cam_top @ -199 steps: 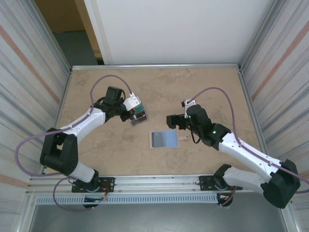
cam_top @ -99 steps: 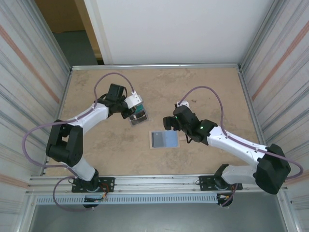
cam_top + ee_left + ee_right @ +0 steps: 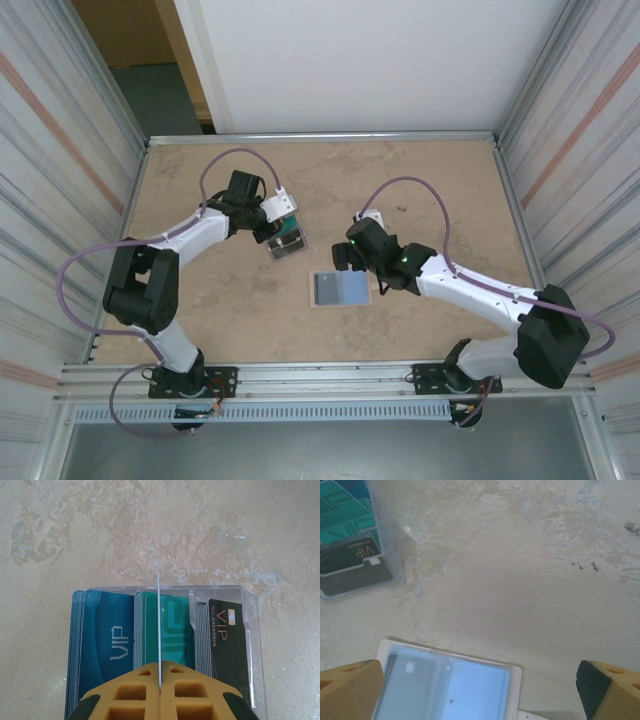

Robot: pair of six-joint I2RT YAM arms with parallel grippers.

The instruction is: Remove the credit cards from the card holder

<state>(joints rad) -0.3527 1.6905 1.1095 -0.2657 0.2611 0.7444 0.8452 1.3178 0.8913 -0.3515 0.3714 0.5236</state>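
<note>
Left wrist view: the left gripper (image 3: 160,674), at bottom centre, was clamped on a thin card (image 3: 158,625) held edge-on above a clear box (image 3: 251,630) holding other cards (image 3: 112,645) in blue, teal and black. Right wrist view: the right gripper (image 3: 480,682) hung with fingers spread wide over the card holder (image 3: 445,682), which lay open at the bottom of the frame, pale blue lining up. To finish well, the card probably needed lowering squarely into the box before release.
</note>
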